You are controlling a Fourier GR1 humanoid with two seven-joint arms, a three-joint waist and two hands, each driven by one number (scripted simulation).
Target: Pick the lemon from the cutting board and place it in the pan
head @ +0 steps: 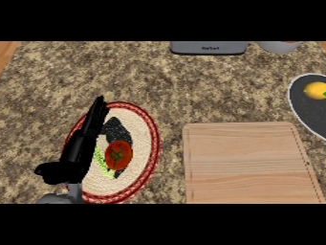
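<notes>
- The desk (123, 72) has a speckled brown granite top.
- A bare, pale wooden cutting board (246, 162), rectangular with rounded corners, lies near the desk's front edge.
- The lemon (318, 90), yellow and rounded with a green leaf on its right, sits in the dark, speckled pan (320, 119) at the desk's right edge; its long axis is hard to tell.
- The left hand (81, 143) lies over a woven, red-rimmed round plate (147, 139), fingers straight and released, beside a tomato (118, 155).
</notes>
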